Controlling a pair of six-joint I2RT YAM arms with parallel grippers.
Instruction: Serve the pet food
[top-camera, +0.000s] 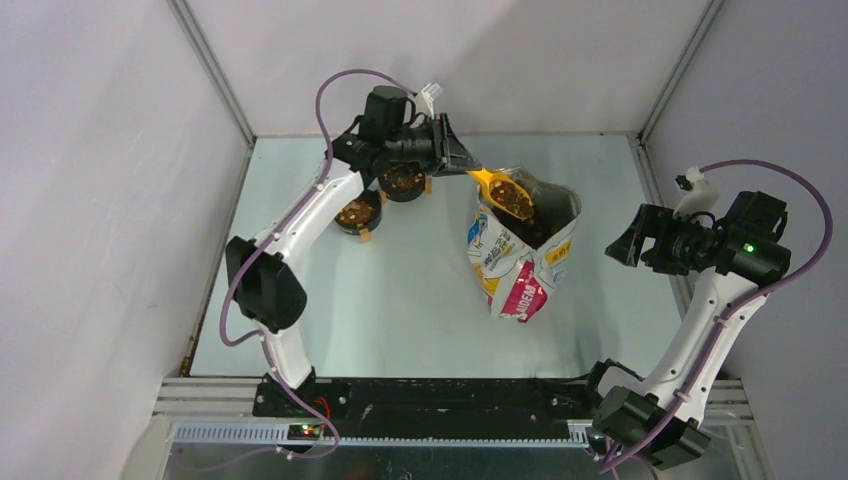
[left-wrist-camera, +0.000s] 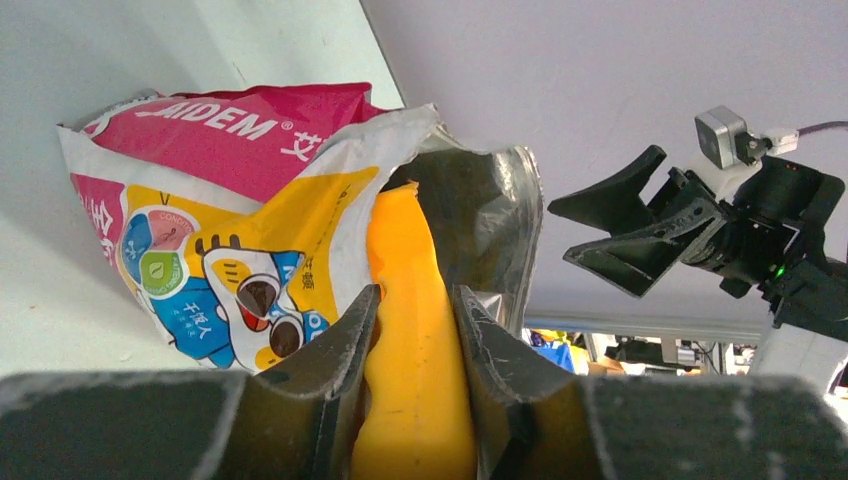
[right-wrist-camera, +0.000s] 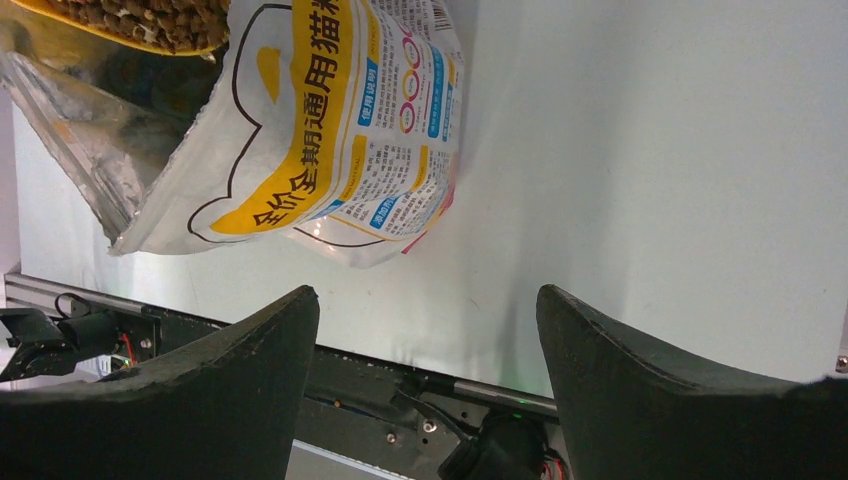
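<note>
Brown pet food (top-camera: 512, 198) fills the bowl of an orange scoop (top-camera: 497, 189) held over the open mouth of the printed cat bag (top-camera: 520, 262). My left gripper (top-camera: 462, 158) is shut on the scoop's handle (left-wrist-camera: 405, 300), a finger on each side. More pet food lies in two small dark bowls (top-camera: 403, 180) (top-camera: 357, 213) under the left arm. The right wrist view shows the filled scoop's pet food (right-wrist-camera: 150, 20) above the bag (right-wrist-camera: 330, 130). My right gripper (top-camera: 625, 243) hangs open and holds nothing, to the right of the bag and apart from it.
The bag stands upright mid-table, leaning slightly. Grey walls close in the table on the left, right and back. The black base rail (top-camera: 430, 395) runs along the near edge.
</note>
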